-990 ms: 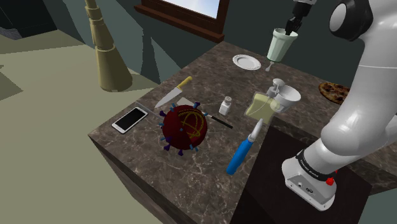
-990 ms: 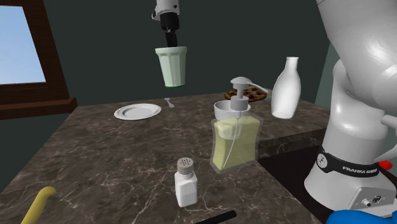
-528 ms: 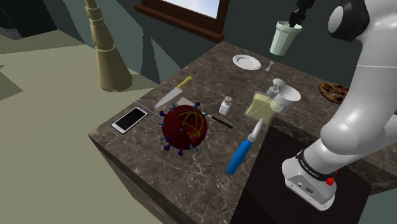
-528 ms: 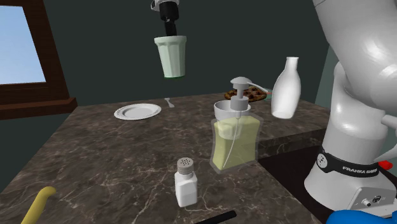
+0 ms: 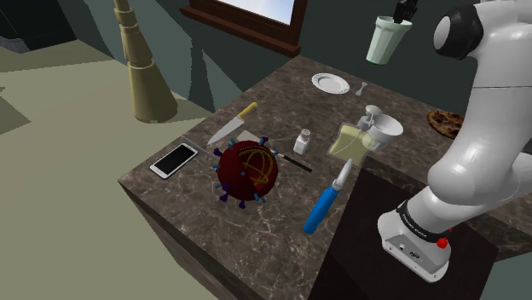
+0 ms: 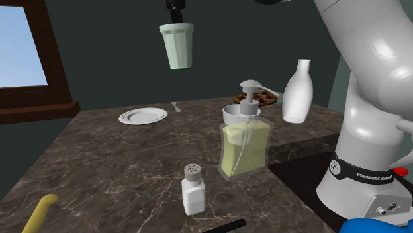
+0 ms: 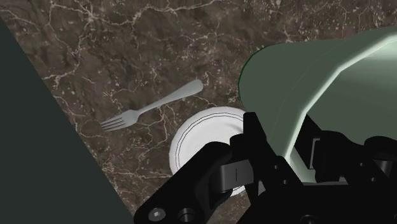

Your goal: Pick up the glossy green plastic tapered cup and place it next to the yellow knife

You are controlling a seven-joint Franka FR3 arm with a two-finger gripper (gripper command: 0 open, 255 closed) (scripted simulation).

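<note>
Shoulder view: the green cup is clamped in the end effector, high above the white plate, likely so nothing is bumped. Second exterior view: it is held upright. Wrist view: the plate is seen below.

The arm is glossy white, with rounded segments and dark grey joint rings. Its base, lower right in the shoulder view, carries a small red button; a black band above bears white FRANKA lettering. The fingers are black with silver-grey parts, angular.
</note>
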